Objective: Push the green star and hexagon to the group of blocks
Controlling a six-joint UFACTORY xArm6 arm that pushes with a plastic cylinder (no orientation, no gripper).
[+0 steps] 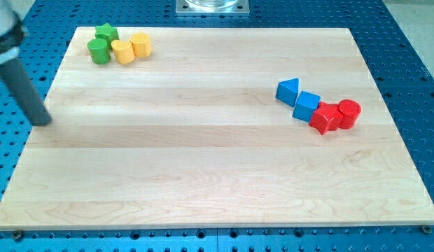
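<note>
A green star sits at the board's top left corner. A green round block lies just below it, touching it. Two yellow blocks lie right next to them on the right; which one is the hexagon I cannot tell. My tip is at the board's left edge, well below and left of this cluster, touching no block. A second group lies at the view's right: a blue triangle, a blue cube, a red star-like block and a red cylinder.
The wooden board lies on a blue perforated table. A grey metal base stands at the view's top centre, beyond the board's far edge.
</note>
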